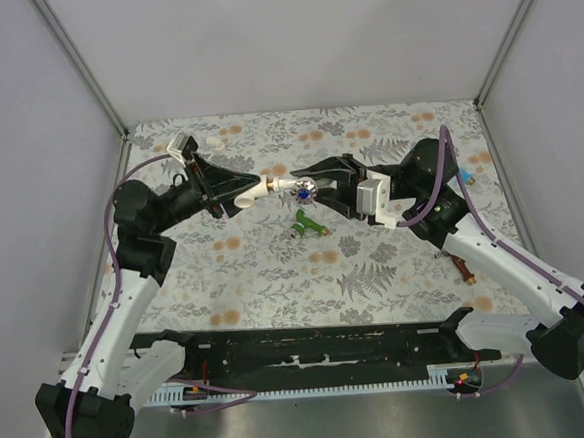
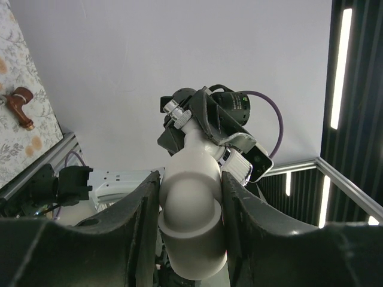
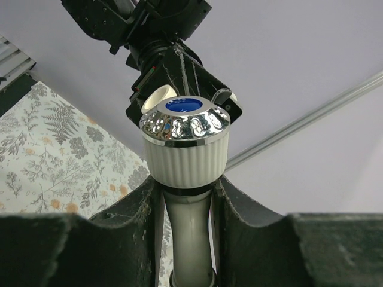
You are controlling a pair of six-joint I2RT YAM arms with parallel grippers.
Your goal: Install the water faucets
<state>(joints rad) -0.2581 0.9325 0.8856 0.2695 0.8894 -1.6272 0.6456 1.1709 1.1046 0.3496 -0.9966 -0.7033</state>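
brown faucet: lies on the cloth by the right arm, well apart from the work. no part in this step, i'd say.
green faucet: on the cloth, just under the meeting point as seen from above. if a held part drops, it would likely land on or beside this one and bounce off.
left gripper: clamped on a white elbow fitting, held in the air with its mouth toward the right arm. risk: the round body could twist between the fingers once turning load comes on.
right gripper: clamped on the white faucet, on the stem just below the ribbed knob. risk: the smooth stem may slip, so the wrist turns and the faucet does not.
joint: faucet end and fitting mouth meet end to end above the table. how far the thread is in, cannot tell.
main risk: cross-threading. if the two axes are a little off, the thread would bite crooked and jam, or push the parts apart.
spare fitting: at the far edge of the cloth, untouched.
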